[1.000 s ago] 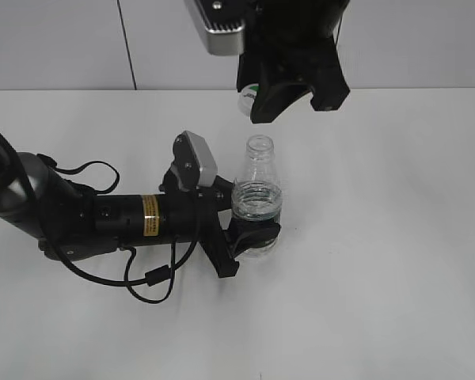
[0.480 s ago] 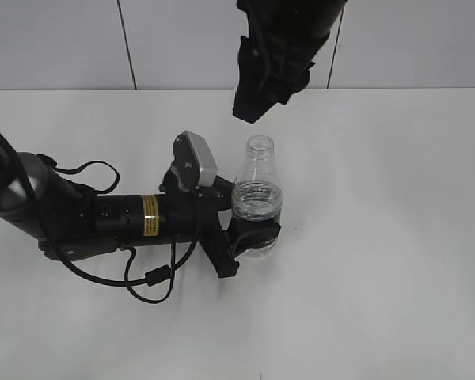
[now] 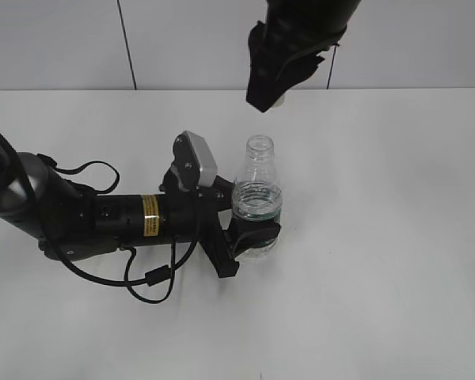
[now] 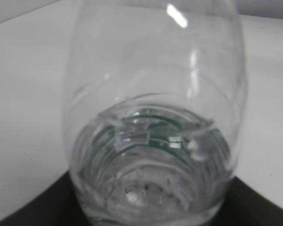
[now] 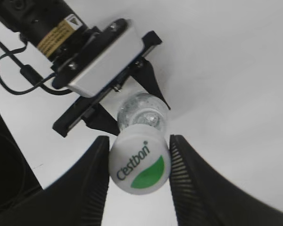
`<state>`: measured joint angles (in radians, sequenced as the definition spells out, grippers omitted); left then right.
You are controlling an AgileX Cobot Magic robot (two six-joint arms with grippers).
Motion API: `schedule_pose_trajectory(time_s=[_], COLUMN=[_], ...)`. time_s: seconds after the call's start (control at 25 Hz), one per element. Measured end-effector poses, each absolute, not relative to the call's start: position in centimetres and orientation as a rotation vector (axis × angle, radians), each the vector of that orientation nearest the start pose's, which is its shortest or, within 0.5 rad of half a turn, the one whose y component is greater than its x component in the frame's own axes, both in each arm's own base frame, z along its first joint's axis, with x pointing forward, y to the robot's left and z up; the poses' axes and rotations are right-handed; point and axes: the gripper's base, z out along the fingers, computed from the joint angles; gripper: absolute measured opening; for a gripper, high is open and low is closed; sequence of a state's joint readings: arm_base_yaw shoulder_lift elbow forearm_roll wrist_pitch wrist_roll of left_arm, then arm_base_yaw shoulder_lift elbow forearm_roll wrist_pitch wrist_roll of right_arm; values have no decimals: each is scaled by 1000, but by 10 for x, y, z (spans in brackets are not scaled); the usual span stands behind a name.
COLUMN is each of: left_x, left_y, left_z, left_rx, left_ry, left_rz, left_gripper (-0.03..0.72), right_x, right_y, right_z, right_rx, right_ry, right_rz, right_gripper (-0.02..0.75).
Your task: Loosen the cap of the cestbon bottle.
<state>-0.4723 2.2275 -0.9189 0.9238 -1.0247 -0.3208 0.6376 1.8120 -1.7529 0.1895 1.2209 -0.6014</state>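
Observation:
The clear cestbon bottle (image 3: 258,198) stands upright on the white table with its neck open and no cap on it. My left gripper (image 3: 249,229) is shut on its lower body; the left wrist view shows the bottle (image 4: 153,117) filling the frame. My right gripper (image 3: 267,95) hangs high above and behind the bottle. In the right wrist view it (image 5: 139,162) is shut on the white cap (image 5: 138,160), whose top bears a green leaf mark and lettering. The bottle's open mouth (image 5: 142,112) shows below the cap.
The left arm (image 3: 103,218) lies across the table from the left, with a loose black cable (image 3: 146,277) beside it. A grey wall (image 3: 63,43) runs behind the table's far edge.
My right gripper has turned and shifted slightly right above the bottle; the cap, visible in it a second ago, is now mostly hidden in the exterior view. The left arm and bottle have not moved.

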Motion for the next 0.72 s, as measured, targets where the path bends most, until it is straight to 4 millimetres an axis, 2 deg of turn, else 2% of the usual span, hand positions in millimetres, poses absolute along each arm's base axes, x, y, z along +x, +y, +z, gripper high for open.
schedule_pose_trajectory(time_s=[0.16,0.4,0.6,0.72], left_x=[301,301,301,301], left_y=[-223,-223,-223,-224], left_z=[67,67,67,67], left_rx=[1157,1157,1156,1152], left_ry=[1616,1616,1615,1611], left_rz=[-872,-872,-873,-876], left_gripper=[409,409,409,409], right_x=[327,361,375,376], right_y=[211,144,103,87], right_z=[334,334,332,321], right_rx=[-1376,-1065,-871,-802], right_ry=[2384,2531,2605,2665], right_rz=[252,207,186,200], right_gripper=[295,295,295,295])
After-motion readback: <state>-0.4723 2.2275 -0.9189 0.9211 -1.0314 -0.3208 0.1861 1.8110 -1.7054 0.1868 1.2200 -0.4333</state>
